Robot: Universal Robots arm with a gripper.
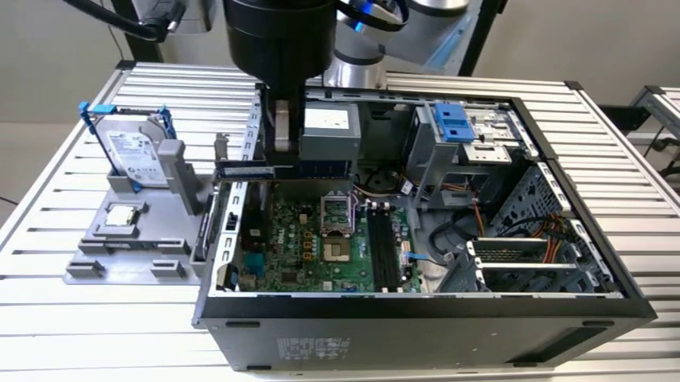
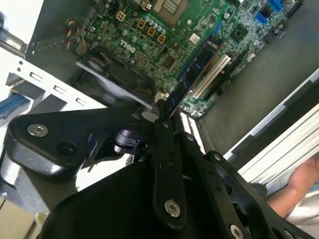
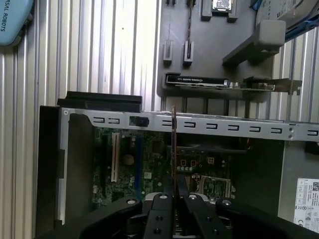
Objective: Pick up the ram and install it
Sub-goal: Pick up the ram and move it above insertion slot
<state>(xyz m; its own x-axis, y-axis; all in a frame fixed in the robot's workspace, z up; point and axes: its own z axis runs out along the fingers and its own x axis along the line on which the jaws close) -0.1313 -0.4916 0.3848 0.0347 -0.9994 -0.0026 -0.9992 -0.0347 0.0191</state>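
Clearly the tool [image 3: 173, 191] is clamped on the ram [image 3: 173, 142], which juts lengthwise from its tips over the motherboard [image 3: 149, 164].

The ram [image 3: 173, 144] sits pinched between the fingers [image 3: 160, 218], reaching past their tips. Beyond the tips lies the motherboard [image 3: 124, 174] inside the case [image 3: 224, 127]; the parts stand [image 3: 209, 52] lies farther out, outside it.
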